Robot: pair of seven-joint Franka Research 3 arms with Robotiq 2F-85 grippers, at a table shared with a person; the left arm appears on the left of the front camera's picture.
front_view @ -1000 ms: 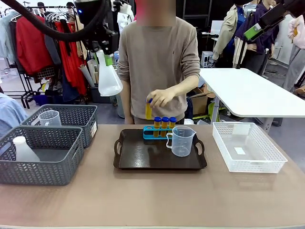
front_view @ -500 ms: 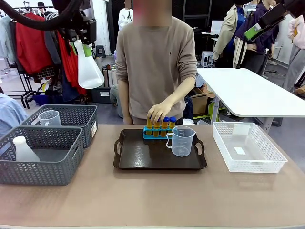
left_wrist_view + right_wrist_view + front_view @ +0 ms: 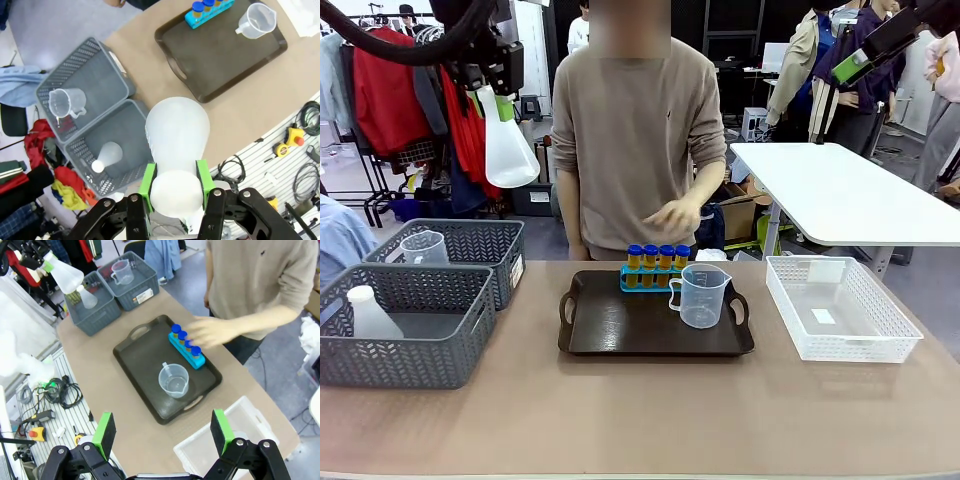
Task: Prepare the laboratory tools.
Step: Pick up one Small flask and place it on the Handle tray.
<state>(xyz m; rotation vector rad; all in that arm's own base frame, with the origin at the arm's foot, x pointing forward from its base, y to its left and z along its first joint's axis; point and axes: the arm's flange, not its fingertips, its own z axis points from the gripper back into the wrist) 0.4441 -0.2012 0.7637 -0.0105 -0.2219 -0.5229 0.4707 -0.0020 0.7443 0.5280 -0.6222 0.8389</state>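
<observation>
Four tubes of orange-yellow liquid with blue caps stand upright in a blue rack at the far edge of the dark tray, on the person's side of the bench, likely because the person's hand hovering just above and behind them is the one loading them. A clear measuring jug stands on the same tray, just in front of the right end of the rack, so the tray reads as the gathering place for the set.

One flask hangs high above the left side of the bench, neck up, with the left hand clamped on its neck between the green pads; holding it by the narrow neck keeps the wide body free to be set down flat. My guess is that it is bound for the tray, which has bare room left of the jug.

Below it, two grey baskets serve as stock: the near one holds another flask, the far one another jug. A white mesh basket sits at the right.

Up high on the right side, the right hand looks down on the tray with its pads spread wide and nothing between them.
</observation>
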